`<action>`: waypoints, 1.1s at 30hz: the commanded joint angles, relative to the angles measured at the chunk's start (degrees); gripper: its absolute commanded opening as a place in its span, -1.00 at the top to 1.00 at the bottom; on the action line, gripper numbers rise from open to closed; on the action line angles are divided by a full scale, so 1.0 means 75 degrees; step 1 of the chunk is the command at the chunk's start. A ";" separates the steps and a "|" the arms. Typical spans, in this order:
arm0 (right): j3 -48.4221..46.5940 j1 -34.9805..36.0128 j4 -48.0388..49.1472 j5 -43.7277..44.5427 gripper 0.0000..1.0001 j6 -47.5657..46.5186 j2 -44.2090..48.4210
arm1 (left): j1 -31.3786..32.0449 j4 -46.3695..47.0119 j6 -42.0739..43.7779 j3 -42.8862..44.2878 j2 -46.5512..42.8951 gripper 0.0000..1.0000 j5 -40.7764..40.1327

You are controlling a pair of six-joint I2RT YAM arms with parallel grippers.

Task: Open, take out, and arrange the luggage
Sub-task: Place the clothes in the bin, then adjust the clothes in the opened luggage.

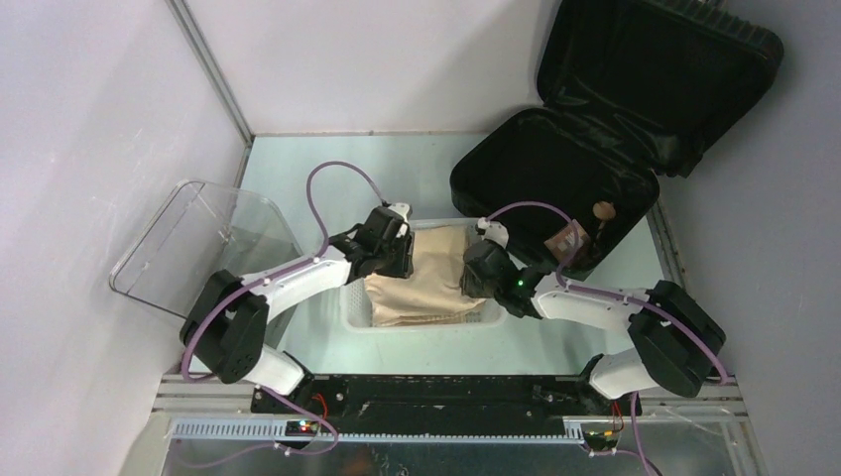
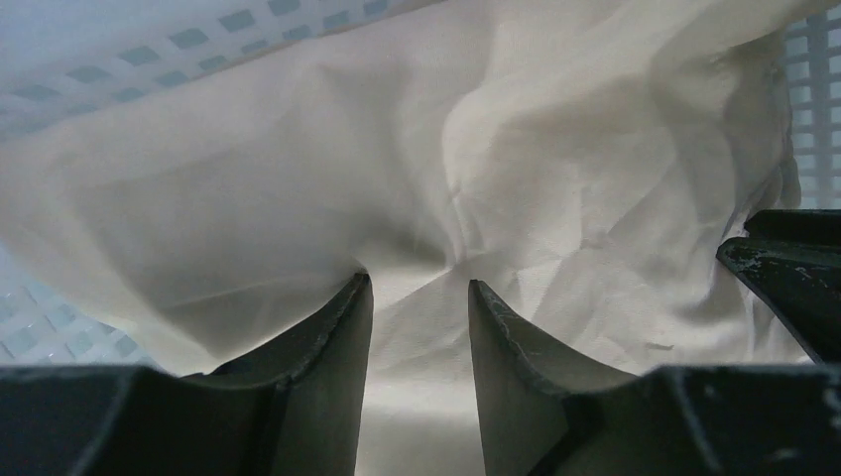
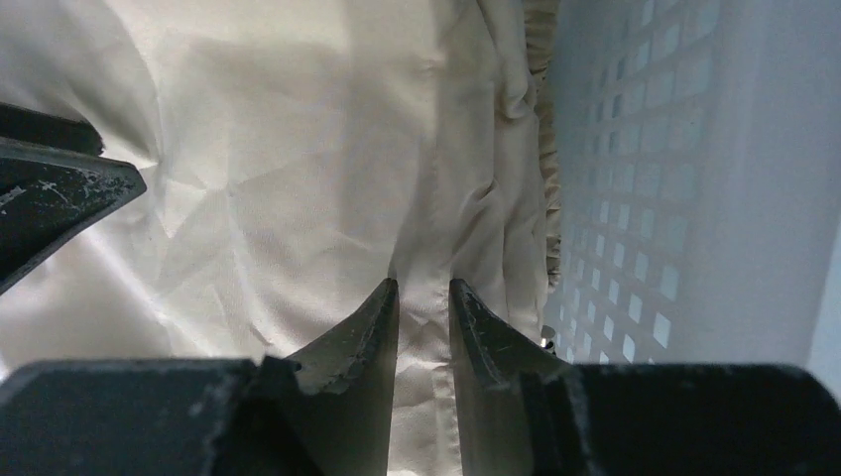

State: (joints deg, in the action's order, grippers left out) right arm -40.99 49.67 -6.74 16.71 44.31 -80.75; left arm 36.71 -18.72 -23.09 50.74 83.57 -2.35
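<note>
The luggage (image 1: 555, 174), a black hard-shell suitcase, lies open at the back right with its lid (image 1: 660, 69) tipped back. In front of it, a beige folded garment (image 1: 426, 283) fills the white perforated basket (image 1: 417, 323). My left gripper (image 1: 392, 260) rests on the garment's left side. Its fingers (image 2: 417, 283) stand apart, tips pressed into the cloth (image 2: 555, 149). My right gripper (image 1: 478, 273) is on the right side, close to the basket wall (image 3: 645, 198). Its jaws (image 3: 423, 285) are nearly together, with a fold of the cloth (image 3: 298, 149) between them.
A clear plastic container (image 1: 198, 238) leans at the left, against the wall. Small brownish items (image 1: 573, 238) lie in the suitcase's lower half near its front rim. White walls close in on the left, right and back. The basket's perforated side (image 2: 99, 59) is close behind the cloth.
</note>
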 commanded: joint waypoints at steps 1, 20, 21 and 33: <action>-0.0112 -0.0022 0.0354 0.0160 0.45 -0.0111 -0.0146 | -0.0036 0.0379 -0.0076 0.0073 -0.0044 0.06 0.0020; -0.0429 -0.2344 -0.1174 -0.0055 -0.53 -0.0046 0.3412 | -0.0008 -0.2529 0.0361 0.3285 -0.2088 -0.99 -0.0313; -0.0429 -0.2573 -0.1134 -0.0319 -0.87 -0.0135 0.3445 | -0.0008 -0.2594 0.0399 0.3356 -0.2173 -0.99 -0.0363; -0.0432 -0.6385 -0.0176 -0.2367 -0.72 -0.0697 0.2431 | -0.0283 -0.3698 0.0595 0.3800 -0.1920 -0.99 -0.0699</action>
State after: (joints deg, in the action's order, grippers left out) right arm -42.59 6.59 -13.10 6.44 40.82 -58.37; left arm 35.75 -43.33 -21.04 76.20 68.01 -8.47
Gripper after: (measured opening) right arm 0.904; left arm 0.996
